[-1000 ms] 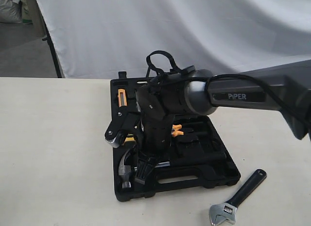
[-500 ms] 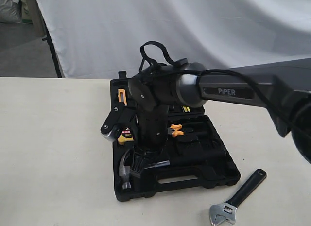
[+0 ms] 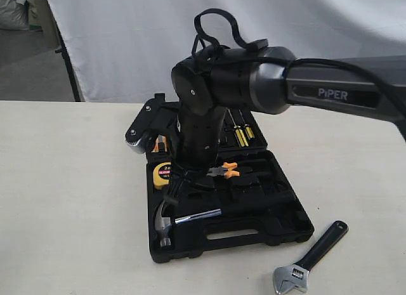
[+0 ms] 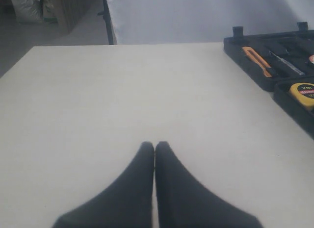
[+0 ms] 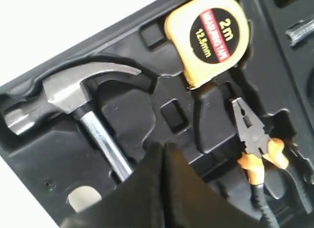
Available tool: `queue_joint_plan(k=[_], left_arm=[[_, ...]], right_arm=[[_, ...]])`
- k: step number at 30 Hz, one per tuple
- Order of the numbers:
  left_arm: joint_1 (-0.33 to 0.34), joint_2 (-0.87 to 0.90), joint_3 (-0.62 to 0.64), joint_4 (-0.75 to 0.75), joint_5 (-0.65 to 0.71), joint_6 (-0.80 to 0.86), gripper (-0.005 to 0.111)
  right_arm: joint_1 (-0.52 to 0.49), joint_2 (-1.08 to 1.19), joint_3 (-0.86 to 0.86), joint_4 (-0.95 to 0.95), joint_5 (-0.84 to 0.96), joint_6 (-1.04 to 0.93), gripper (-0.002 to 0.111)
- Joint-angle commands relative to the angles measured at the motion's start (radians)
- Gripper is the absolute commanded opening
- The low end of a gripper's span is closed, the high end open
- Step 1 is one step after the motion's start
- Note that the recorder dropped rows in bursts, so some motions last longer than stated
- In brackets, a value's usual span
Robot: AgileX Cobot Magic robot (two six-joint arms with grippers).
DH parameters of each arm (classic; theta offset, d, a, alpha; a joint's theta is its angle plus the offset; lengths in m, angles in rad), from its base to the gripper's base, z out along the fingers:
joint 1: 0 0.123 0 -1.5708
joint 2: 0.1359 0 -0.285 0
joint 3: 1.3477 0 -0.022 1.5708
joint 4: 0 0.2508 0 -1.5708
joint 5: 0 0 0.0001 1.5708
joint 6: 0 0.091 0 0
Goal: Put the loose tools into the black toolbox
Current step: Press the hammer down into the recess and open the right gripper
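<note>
Over the black toolbox, my right gripper hangs pressed together and empty.
The hammer lies in its recess; the wrench rests on the table at the case's 4 o'clock; my left gripper is likewise closed on nothing.

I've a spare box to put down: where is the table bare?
Bare: the broad table left of the black toolbox. Crowded: by its front right corner, where the adjustable wrench lies, and over it, under the right arm.

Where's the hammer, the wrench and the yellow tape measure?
hammer (image 5: pixel 66 90): right wrist view, on its steel head.
wrench (image 3: pixel 316 252): exterior view, on its black handle.
tape measure (image 5: pixel 208 36): right wrist view, on its label.
</note>
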Motion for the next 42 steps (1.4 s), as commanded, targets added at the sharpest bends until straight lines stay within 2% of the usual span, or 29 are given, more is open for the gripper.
queue_joint_plan(k=[1, 5, 11, 13, 20, 30, 35, 39, 42], left_arm=[[0.025, -0.003, -0.003, 0.004, -0.007, -0.005, 0.001], [0.025, -0.003, -0.003, 0.004, -0.007, -0.005, 0.001], [0.025, -0.003, -0.003, 0.004, -0.007, -0.005, 0.001], [0.025, -0.003, -0.003, 0.004, -0.007, -0.005, 0.001], [0.025, -0.003, -0.003, 0.004, -0.007, -0.005, 0.001], [0.025, -0.003, -0.003, 0.004, -0.007, -0.005, 0.001], [0.025, -0.003, -0.003, 0.004, -0.007, -0.005, 0.001], [0.025, -0.003, -0.003, 0.004, -0.007, -0.005, 0.001], [0.025, -0.003, -0.003, 0.004, -0.007, -0.005, 0.001]], right_arm=[[-0.006, -0.011, -0.004, 0.022, 0.024, 0.002, -0.001], [-0.006, 0.008, 0.051, 0.037, 0.015, 0.002, -0.001], [-0.020, 0.056, 0.246, 0.053, -0.177, 0.004, -0.001], [-0.020, 0.066, 0.274, 0.050, -0.187, 0.004, -0.001], [-0.020, 0.005, 0.272, 0.050, -0.137, 0.014, -0.001], [-0.020, -0.148, 0.272, 0.052, -0.230, 0.014, -0.001], [-0.020, -0.063, 0.272, 0.059, -0.280, 0.014, -0.001], [-0.020, 0.105, 0.272, 0.074, -0.217, 0.026, -0.001], [-0.020, 0.097, 0.272, 0.074, -0.192, 0.026, -0.001]])
